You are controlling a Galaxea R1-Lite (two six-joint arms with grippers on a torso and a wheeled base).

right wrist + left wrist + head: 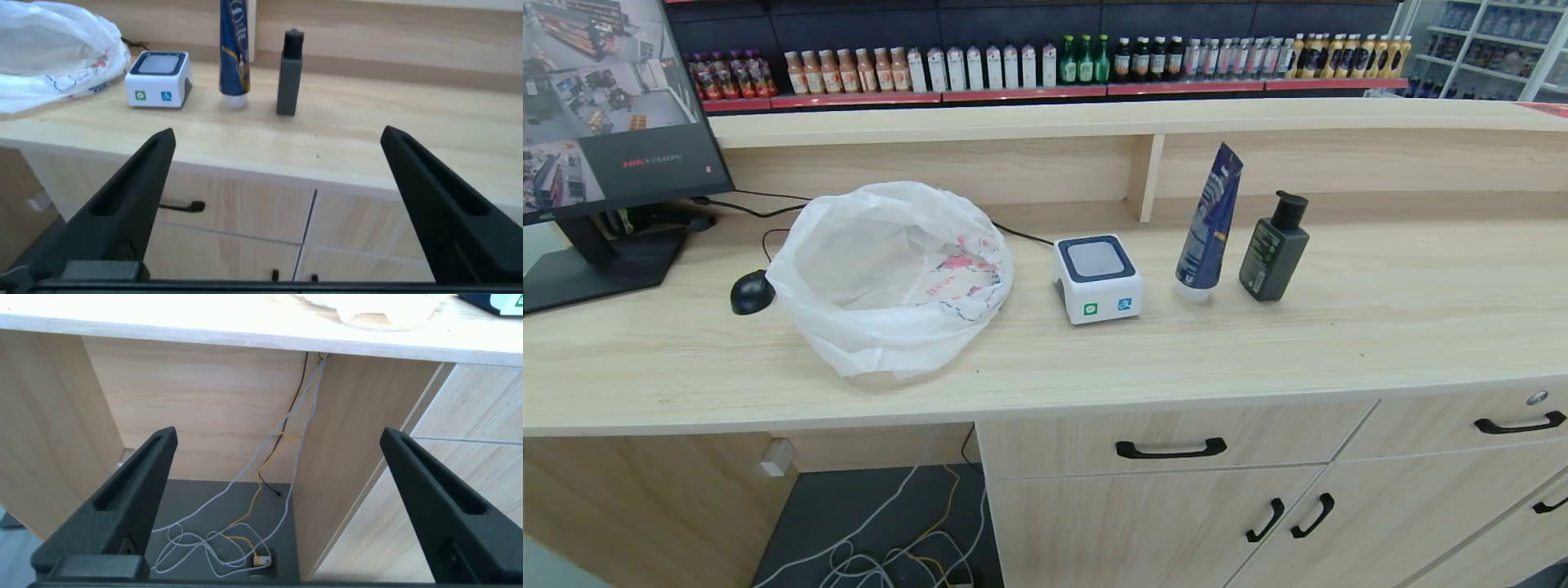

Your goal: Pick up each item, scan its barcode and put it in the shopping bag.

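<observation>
As seen from head cam: on table (1339,327), L to R, white shopping bag (890,278), mouth open, slumped; scanner (1097,279) just beside bag; blue tube (1209,220) upright on cap, tilted slightly; dark pump bottle (1274,249) upright, near tube, not touching. Left end effector (279,439): spread wide, held low, facing knee space under table w/ loose cables (196,539). Right end effector (279,135): spread wide, raised in front of table edge, facing tube and bottle.
</observation>
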